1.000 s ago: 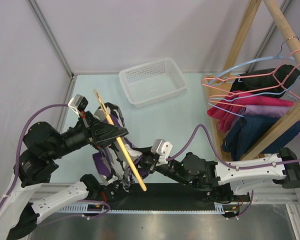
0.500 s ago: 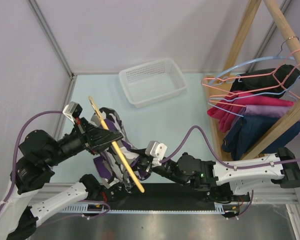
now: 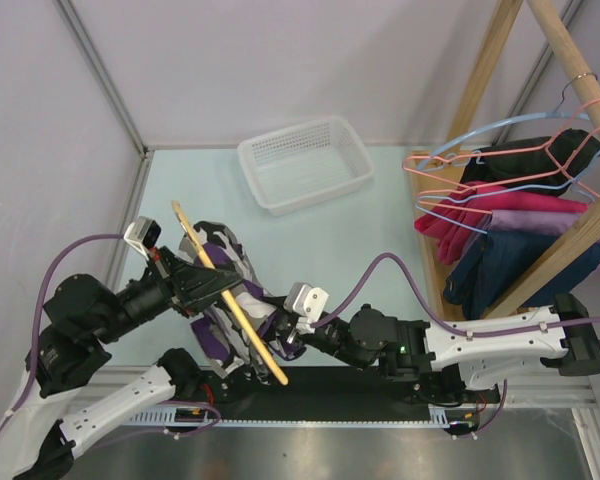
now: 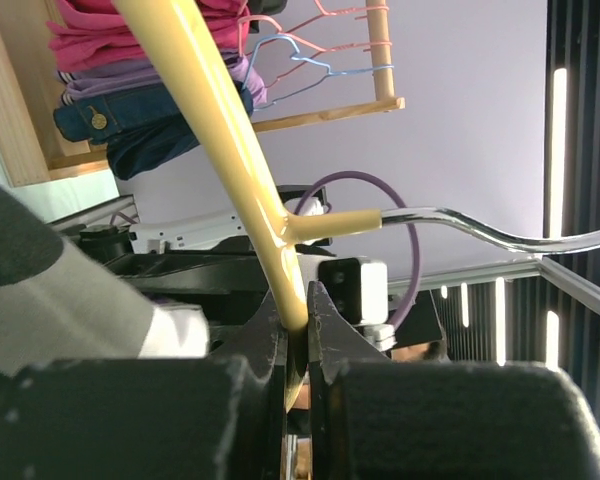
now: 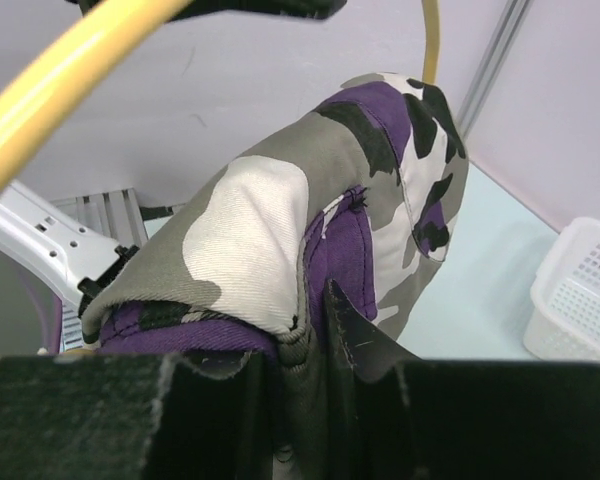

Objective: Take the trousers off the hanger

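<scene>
Trousers [image 5: 310, 200] drape over the hanger [image 3: 250, 325] low betw. your arms, right gripper [image 5: 302, 335] pinched on the cloth & left gripper [image 4: 298, 325] clamped on the hanger's neck, so hold left steady & slide right off along the bar.

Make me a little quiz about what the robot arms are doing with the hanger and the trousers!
1. True or false: the left tool is shut on the yellow hanger.
2. What does the right tool pinch? A) a navy garment B) the camouflage trousers C) a pink wire
3. Fill in the word: the basket on the table behind the arms is ____ in colour.

Key: 1 true; 2 B; 3 white.
</scene>
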Action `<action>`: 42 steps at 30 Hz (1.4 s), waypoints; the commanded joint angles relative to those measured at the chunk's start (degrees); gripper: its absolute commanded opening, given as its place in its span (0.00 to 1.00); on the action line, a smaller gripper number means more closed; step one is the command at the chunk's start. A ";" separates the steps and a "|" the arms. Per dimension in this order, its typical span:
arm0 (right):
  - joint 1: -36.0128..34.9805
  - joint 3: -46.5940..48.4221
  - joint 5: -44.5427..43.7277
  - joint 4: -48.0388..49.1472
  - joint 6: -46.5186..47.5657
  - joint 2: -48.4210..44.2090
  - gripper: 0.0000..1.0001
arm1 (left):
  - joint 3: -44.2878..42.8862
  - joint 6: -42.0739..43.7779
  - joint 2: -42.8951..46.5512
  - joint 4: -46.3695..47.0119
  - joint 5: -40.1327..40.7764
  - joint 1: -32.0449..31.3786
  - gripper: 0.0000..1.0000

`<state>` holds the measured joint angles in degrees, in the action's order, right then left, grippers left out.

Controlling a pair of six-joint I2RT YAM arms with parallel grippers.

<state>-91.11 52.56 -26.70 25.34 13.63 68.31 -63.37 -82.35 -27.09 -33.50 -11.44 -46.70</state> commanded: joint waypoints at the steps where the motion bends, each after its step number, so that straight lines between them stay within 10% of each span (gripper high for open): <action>1: -0.12 8.00 -0.64 8.59 2.89 -2.84 0.00 | 2.81 3.07 3.88 1.24 0.98 -0.15 0.00; 42: -1.97 24.17 -7.58 12.45 15.45 -1.34 0.00 | 10.64 9.22 20.59 -15.10 13.46 -0.15 0.01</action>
<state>-93.23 66.98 -30.65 18.33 24.93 71.85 -51.99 -78.94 -6.98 -40.69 -1.28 -46.74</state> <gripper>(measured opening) 0.219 0.057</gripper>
